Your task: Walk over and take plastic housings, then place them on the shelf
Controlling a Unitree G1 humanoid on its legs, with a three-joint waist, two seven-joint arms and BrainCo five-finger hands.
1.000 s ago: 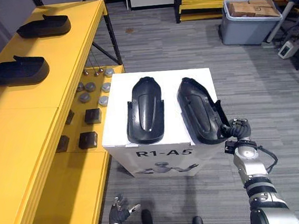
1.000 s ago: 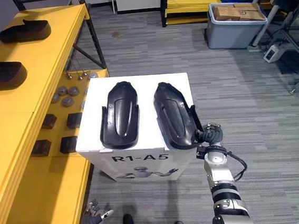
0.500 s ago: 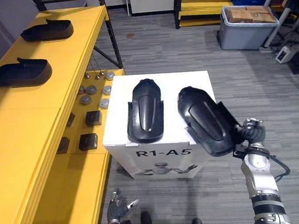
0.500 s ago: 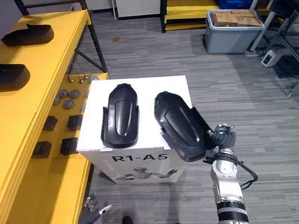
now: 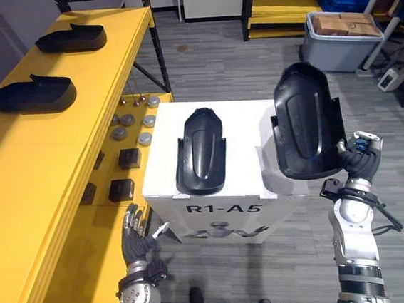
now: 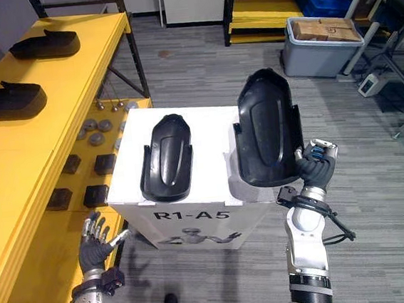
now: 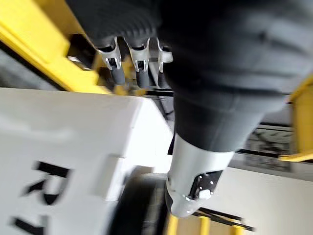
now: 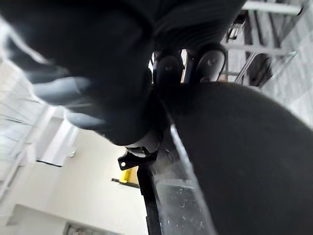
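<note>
Housings, I count four. The raised housing (image 5: 307, 123) stands upright over the right side of the white box (image 5: 239, 126), with my right hand (image 5: 358, 163) at its lower edge, fingers (image 8: 210, 61) curled tight on it. The flat housing (image 5: 200, 151) lies on the box. Two sit on the yellow shelf (image 5: 37, 153): the near housing (image 5: 33, 95) and the far housing (image 5: 71, 38). My left hand (image 5: 134, 242) hangs low, fingers spread wide, empty.

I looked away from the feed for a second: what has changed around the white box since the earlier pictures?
The right hand, shut on the right housing, has lifted it off the white box and tipped it up on end; it lay flat there before. The left hand, open, has risen beside the box. The left housing stays flat on the box, and the shelf housings stay on the yellow shelf.
</note>
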